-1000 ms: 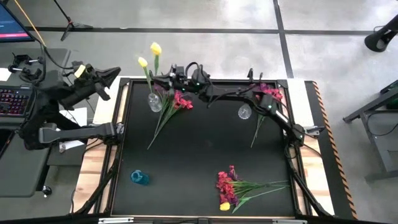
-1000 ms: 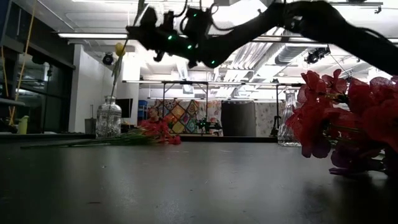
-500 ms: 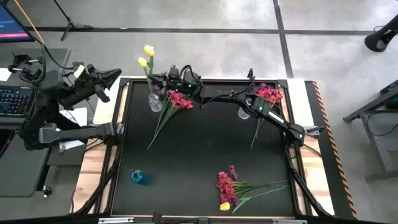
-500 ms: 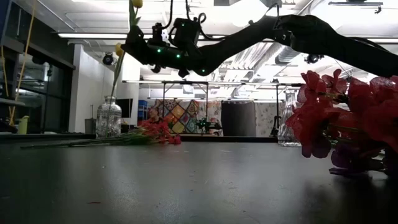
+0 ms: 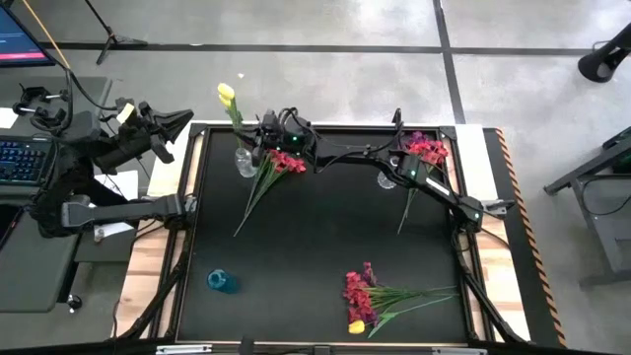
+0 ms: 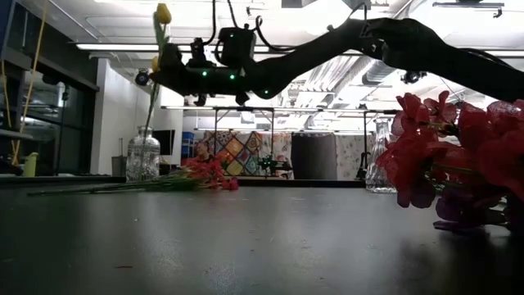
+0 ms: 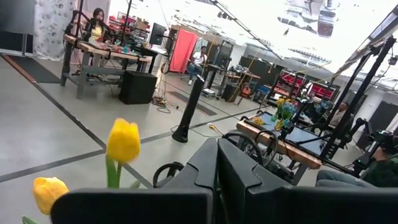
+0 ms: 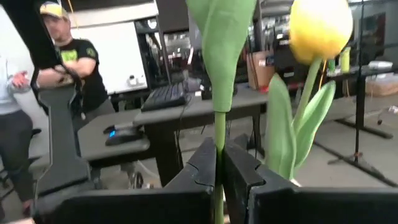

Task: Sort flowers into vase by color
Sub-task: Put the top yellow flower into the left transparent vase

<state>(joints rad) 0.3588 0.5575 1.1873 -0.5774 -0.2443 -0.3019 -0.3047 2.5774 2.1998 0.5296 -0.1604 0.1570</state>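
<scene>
My right gripper [image 5: 254, 136] reaches across the table to its far left corner and is shut on a yellow flower [image 6: 163, 13], above a clear glass vase [image 6: 143, 154]. A second yellow flower [image 6: 154, 64] stands in that vase on its stem. Beside the vase, red-pink flowers [image 5: 281, 162] lie flat on the table. More flowers lie at the far right [image 5: 426, 150], and a mixed bunch [image 5: 370, 299] lies near the front edge. My left gripper [image 5: 179, 120] waits shut beyond the table's left edge, touching nothing. My right gripper pinches the yellow flower's green stem [image 8: 219, 140] between its two fingers [image 8: 239, 163], below a long leaf. The fingers come in about level from the table's right side and lie across the stem. The flower stands roughly upright, bloom up. Where its lower end reaches cannot be seen.
A second clear vase [image 6: 378, 156] stands at the far right, partly under my right arm. A small blue object [image 5: 222, 281] sits at the near left. The middle of the black table [image 5: 325, 237] is bare. People stand in the room beyond.
My right gripper has moved toward the table's left edge and down, closer to the vase, carrying the yellow flower. The flower's bloom has sunk and now stands almost over the vase, next to the other yellow bloom.
</scene>
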